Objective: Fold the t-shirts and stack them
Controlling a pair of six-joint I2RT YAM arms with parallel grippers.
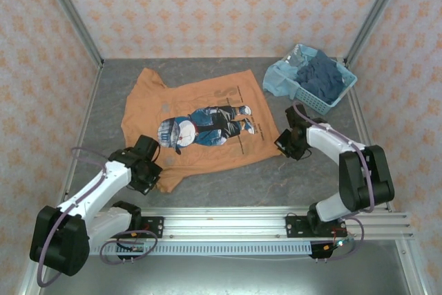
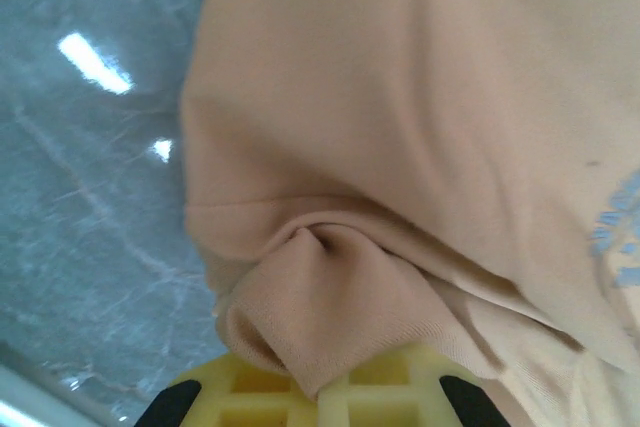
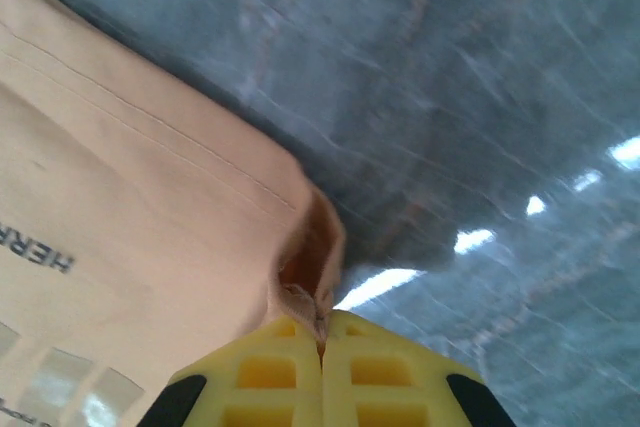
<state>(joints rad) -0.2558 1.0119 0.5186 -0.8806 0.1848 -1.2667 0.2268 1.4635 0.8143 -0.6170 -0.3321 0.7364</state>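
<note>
We see the orange t-shirt (image 1: 200,126) spread unfolded mid-table (image 1: 276,184). The left gripper (image 1: 149,169) and right gripper (image 1: 284,143) each pinch its near edge, jaws closed. The other shirts (image 1: 321,77) lie in the basket (image 1: 343,94) at the far right corner; nothing is stacked.

Orange-tan t-shirt (image 1: 207,94), multicoloured print (image 1: 204,127); light blue basket (image 1: 319,101); seemingly navy shirt (image 1: 321,77).

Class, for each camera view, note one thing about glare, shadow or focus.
Top external: even, soft light, the orange t-shirt sharp. Left wrist: bright glare patches on the table, the cloth close and slightly soft. Right wrist: the table blurred and streaky with glare spots, a dark shadow under the shirt corner pinched by the right gripper.
</note>
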